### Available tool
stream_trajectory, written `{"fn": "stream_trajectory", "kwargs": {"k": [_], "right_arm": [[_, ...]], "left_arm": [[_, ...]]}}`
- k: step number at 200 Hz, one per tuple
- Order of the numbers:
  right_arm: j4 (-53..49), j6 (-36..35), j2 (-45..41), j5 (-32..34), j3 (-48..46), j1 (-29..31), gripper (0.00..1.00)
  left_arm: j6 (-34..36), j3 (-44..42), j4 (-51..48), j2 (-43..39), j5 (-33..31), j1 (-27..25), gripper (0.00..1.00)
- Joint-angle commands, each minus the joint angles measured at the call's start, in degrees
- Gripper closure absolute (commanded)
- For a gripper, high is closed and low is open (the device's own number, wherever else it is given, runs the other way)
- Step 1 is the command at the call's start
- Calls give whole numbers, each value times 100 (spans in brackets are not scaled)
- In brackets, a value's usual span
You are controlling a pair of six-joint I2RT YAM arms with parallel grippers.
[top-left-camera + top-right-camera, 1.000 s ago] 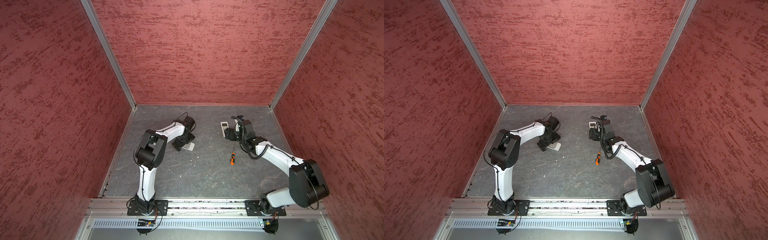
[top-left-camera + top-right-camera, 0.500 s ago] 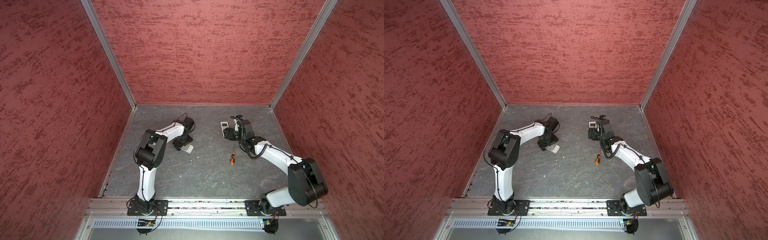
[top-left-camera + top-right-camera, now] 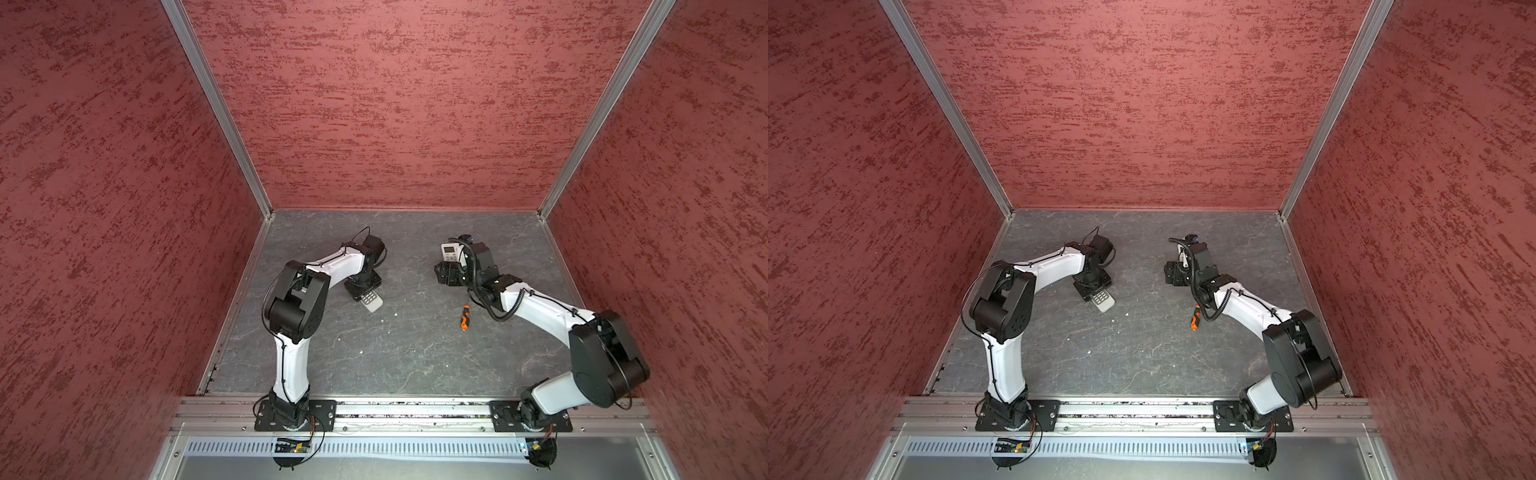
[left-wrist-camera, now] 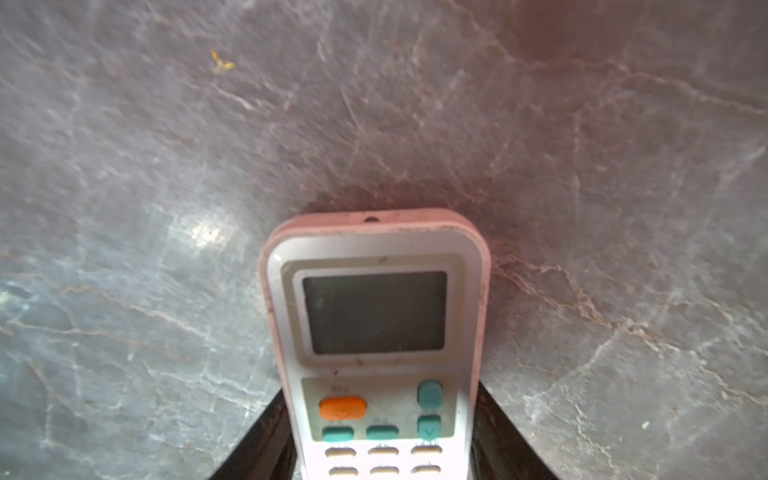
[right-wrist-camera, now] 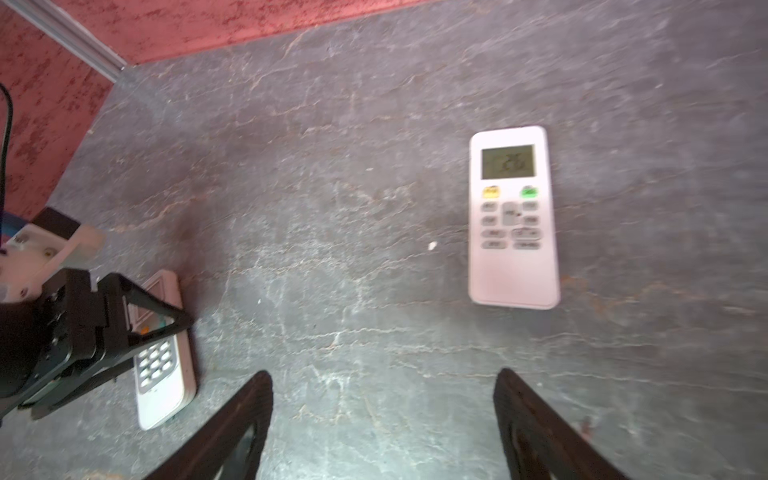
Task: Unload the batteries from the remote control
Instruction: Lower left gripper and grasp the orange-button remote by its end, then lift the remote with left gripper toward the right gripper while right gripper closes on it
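So: left fingers (image 4: 270,440) clamp the remote (image 4: 376,332) by its long edges, face up on the worktop (image 4: 166,166); batteries unseen, presumably inside; right fingers (image 5: 245,419) wide apart, empty; grip square, lift clear before flipping; keep the back free for the right arm.

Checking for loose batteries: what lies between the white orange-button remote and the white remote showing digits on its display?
Right wrist view: bare grey marbled tabletop and tiny white crumbs between the orange-button remote and the digit-display remote.
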Motion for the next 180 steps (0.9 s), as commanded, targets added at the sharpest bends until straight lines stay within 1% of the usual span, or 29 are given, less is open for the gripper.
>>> {"fn": "stream_trajectory", "kwargs": {"k": [1, 34, 75, 89, 103, 180], "right_arm": [[205, 154, 148, -329, 161, 145, 17], [519, 278, 343, -736, 110, 398, 25], [1527, 647, 685, -1510, -24, 611, 37], [1650, 780, 875, -1672, 31, 632, 41], [1706, 860, 1015, -1764, 96, 668, 43], [1588, 882, 1426, -1810, 375, 929, 47]], "left_arm": [[19, -333, 721, 10, 523, 5, 57], [-22, -553, 1234, -280, 861, -2, 57], [-57, -744, 1717, -454, 1191, -16, 57], [-54, -791, 1803, -499, 1267, -21, 57], [-53, -829, 1870, -562, 1306, -20, 57], [-107, -767, 2128, -772, 1434, -99, 57]]}}
